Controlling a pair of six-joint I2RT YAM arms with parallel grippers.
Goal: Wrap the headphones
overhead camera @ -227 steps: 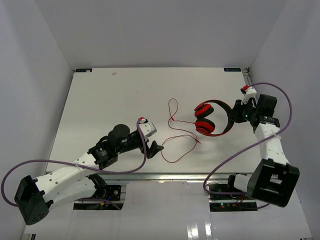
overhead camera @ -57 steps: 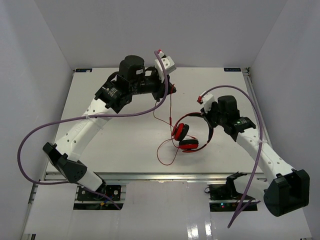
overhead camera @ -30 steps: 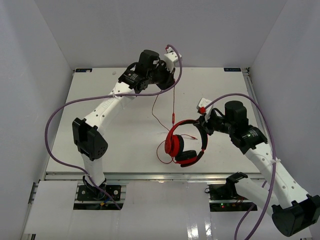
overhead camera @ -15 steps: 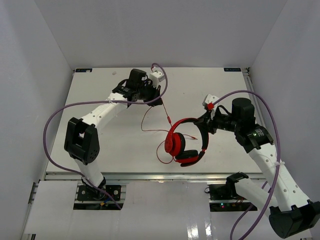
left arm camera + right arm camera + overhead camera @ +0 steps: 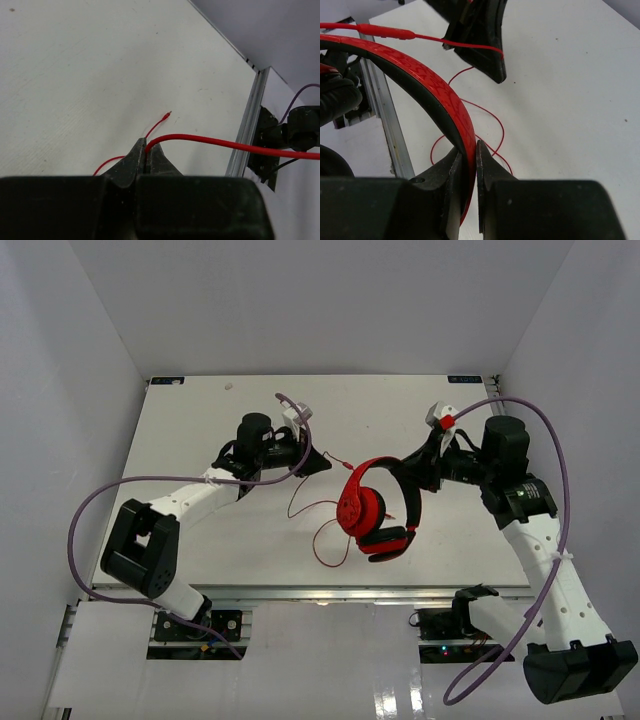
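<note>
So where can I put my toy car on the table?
The white table is bare along its far edge and in the near right corner, right of the red over-ear headphones. The middle is crowded: a thin red cable loops between the left gripper and the headphones.

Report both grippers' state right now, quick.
Left gripper: shut on the red cable.
Right gripper: shut on the headband of the headphones.

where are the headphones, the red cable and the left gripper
headphones [image 5: 360, 508], top view, on the round red earcup
red cable [image 5: 225, 143], left wrist view, on the stretch running right
left gripper [image 5: 146, 151], left wrist view, between its fingertips
</note>
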